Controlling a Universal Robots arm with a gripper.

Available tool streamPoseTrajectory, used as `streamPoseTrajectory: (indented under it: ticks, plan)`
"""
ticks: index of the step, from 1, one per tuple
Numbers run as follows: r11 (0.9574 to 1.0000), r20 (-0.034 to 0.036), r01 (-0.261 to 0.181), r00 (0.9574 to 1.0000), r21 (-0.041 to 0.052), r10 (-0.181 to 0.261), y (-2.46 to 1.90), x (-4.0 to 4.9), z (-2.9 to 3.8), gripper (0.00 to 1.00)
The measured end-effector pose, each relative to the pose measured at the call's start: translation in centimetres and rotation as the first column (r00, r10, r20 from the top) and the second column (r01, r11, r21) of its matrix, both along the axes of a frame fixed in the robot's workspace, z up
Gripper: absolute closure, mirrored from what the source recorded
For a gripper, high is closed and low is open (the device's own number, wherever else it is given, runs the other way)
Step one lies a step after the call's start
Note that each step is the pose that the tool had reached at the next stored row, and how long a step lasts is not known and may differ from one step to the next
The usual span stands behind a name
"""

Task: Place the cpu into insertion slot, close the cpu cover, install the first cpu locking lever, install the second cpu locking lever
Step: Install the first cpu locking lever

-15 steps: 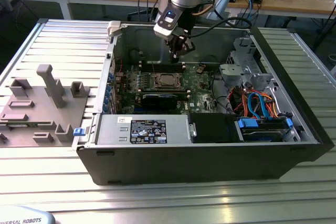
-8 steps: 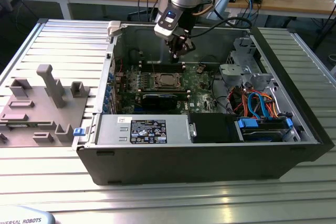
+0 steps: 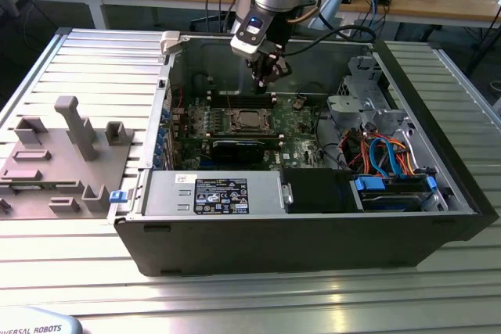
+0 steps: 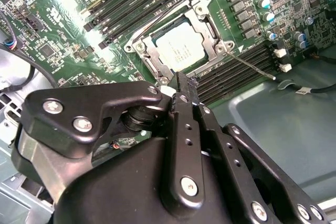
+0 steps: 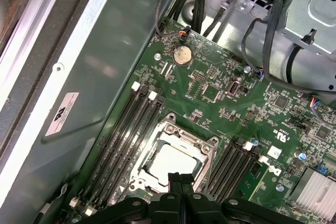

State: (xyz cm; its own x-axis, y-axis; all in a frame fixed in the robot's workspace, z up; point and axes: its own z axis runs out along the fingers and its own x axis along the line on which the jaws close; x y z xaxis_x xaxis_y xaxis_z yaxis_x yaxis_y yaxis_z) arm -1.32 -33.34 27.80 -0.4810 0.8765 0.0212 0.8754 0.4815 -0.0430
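Starting at the exterior view's left, we pass the grey plastic fixture tray on the ribbed aluminium table and come to the open black computer case. On its green motherboard sits the small square black insertion slot with the silvery rim. The flat square cpu with the dull silver top is already seated in it. The thin silvery square cpu cover looks folded down around the chip.

The black gripper hangs over the board close by the slot, its fingers pressed together and pinching nothing. Beside the slot a thin silvery wire lever lies out across the long black memory slots. We judge it unlatched, so a locking lever is the step in hand. That calls for a steady press on a thin, springy wire without slipping onto the board.

Farther right stands the grey metal drive cage.
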Motion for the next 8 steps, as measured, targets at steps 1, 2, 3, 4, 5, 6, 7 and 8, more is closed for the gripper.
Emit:
streamPoseTrajectory:
  ticks: [1, 2, 3, 4, 5, 6, 7, 8]
  plan:
    - [1.0, 0.0, -0.001, 1.0, 0.0, 0.001, 0.0, 0.0, 0.0, 0.89]
    - [1.0, 0.0, -0.003, 1.0, 0.0001, 0.003, 0.0, 0.0, 0.0, 0.89]
    - [1.0, 0.0, -0.004, 1.0, 0.0, 0.004, 0.0, 0.0, 0.0, 0.89]
    - [1.0, -0.0001, -0.005, 1.0, 0.0, 0.005, 0.0, 0.0, 0.0, 0.89]
    - [1.0, 0.0, -0.007, 1.0, 0.0, 0.007, 0.0, 0.0, 0.0, 0.89]
    - [1.0, 0.0, -0.009, 1.0, 0.0, 0.009, 0.0, 0.0, 0.0, 0.89]
    - [1.0, 0.0, -0.01, 1.0, 0.0, 0.01, 0.0, 0.0, 0.0, 0.89]
    - [0.9999, 0.0, -0.011, 0.9999, 0.0, 0.011, 0.0, 0.0, 0.0, 0.89]
